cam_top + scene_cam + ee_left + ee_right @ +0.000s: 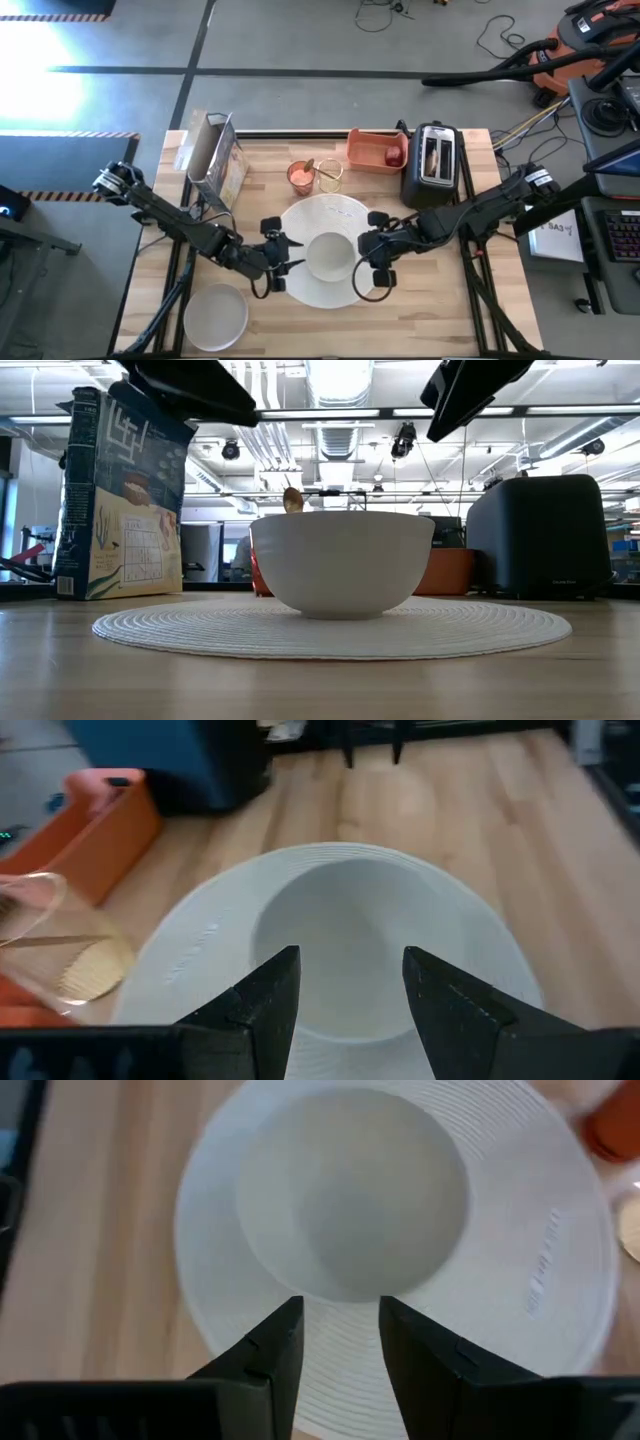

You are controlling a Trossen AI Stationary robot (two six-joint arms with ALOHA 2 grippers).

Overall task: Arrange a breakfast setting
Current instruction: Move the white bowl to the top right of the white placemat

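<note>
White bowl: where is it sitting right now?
In the high view the white bowl sits on the large round white placemat at mid-table, between the left claw and right claw, both open.

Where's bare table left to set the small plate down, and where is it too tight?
Free: the bare wood right of the large ribbed placemat, below the toaster, and the front strip between the smaller plate and that placemat. Crowded: the back edge, where cereal box, pink-red cup, glass and orange tray line up, and beside the bowl, flanked by both grippers.
</note>
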